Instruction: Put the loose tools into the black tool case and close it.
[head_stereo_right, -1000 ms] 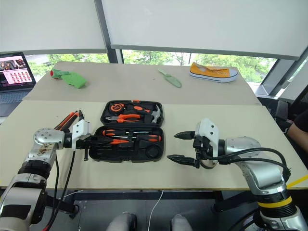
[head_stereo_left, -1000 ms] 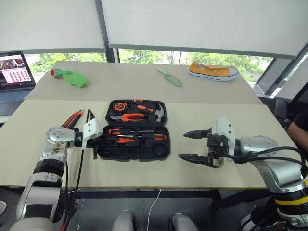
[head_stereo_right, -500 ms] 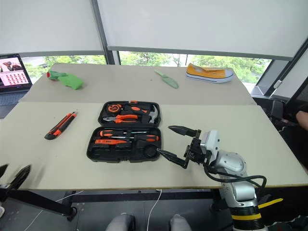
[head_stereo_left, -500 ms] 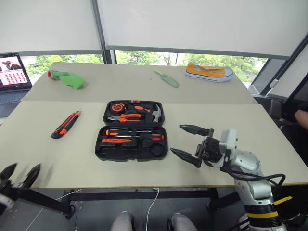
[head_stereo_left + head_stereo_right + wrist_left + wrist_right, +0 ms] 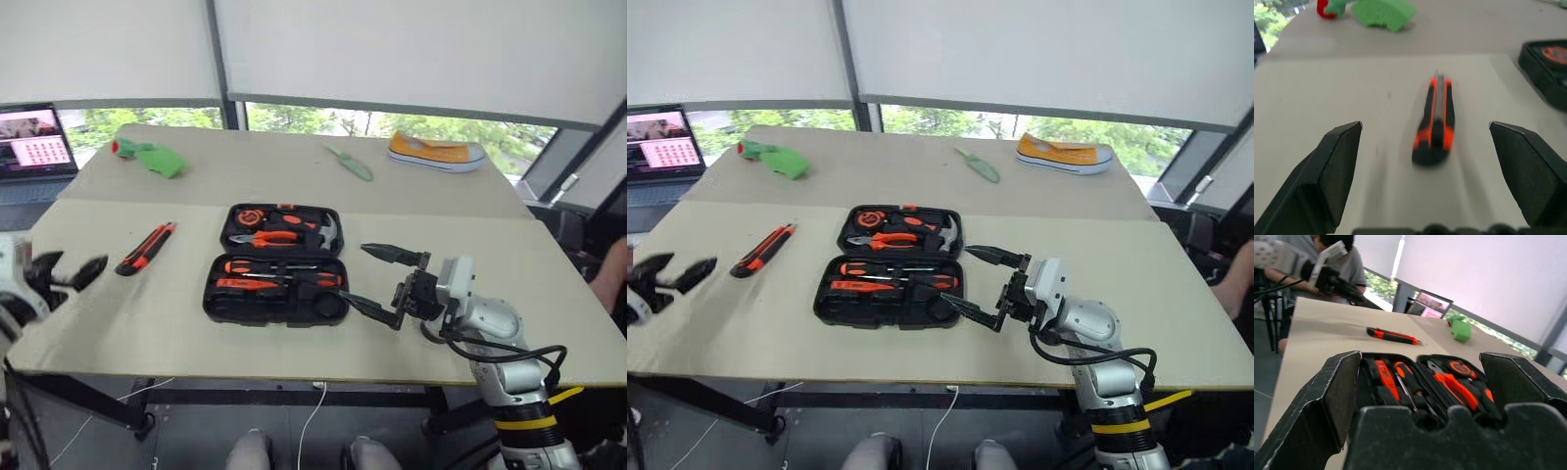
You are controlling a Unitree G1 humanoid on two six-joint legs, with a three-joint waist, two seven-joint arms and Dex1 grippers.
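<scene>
The black plastic clamshell tool case (image 5: 277, 262) lies open and flat near the middle of the pale beige table (image 5: 147, 323), with both halves facing up. Its moulded slots hold orange-and-black handled tools: steel-shaft screwdrivers (image 5: 279, 274) in the nearer half, pliers (image 5: 263, 236) and a small hammer in the farther half. One loose tool lies outside it, an orange-and-black utility knife (image 5: 146, 249), flat on the table to the left of the case and well apart from it.

The left gripper (image 5: 666, 276) hovers over the table near its left edge with its two black fingers spread wide and nothing between them. In the left wrist view the knife (image 5: 1435, 121) lies ahead of the gap between the fingers (image 5: 1334, 169), untouched.

The right gripper (image 5: 377, 281) hangs just beside the case's right end, released as well, pointing towards the case (its lower finger seems very near the case's corner, though contact cannot be judged).

On the far table lie a green cloth (image 5: 157, 157), a pale green trowel-shaped tool (image 5: 350, 163) and a yellow canvas shoe (image 5: 436, 153); a laptop (image 5: 37, 142) stands at far left.
</scene>
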